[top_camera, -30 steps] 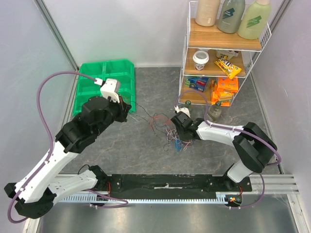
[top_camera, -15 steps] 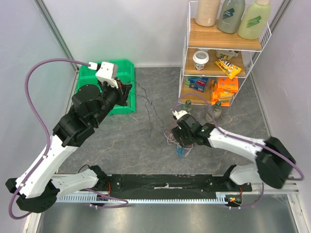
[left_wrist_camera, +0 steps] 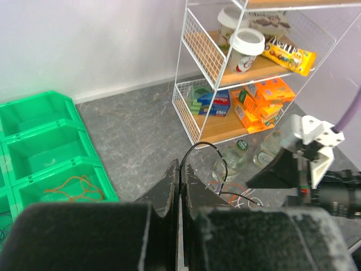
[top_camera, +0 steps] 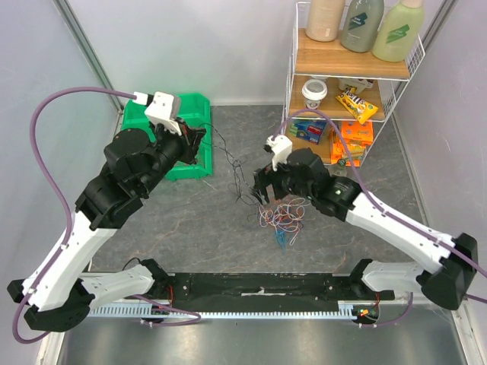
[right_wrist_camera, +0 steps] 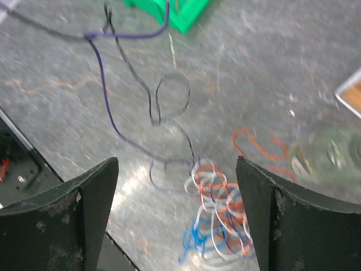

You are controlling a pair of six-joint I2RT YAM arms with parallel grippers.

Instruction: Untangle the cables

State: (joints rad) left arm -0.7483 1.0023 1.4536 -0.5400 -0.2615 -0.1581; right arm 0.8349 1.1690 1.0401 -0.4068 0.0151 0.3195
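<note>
A grey stone-patterned table carried a green compartment tray at about 10 o'clock in the top view. At 1 o'clock stood a white wire rack with wooden shelves. Three bottles were on top, a lidded paper cup and a yellow snack bag in the middle, and blue boxes and orange boxes lowest. Two glass bottles stood on the table just beside the rack's foot.
</note>
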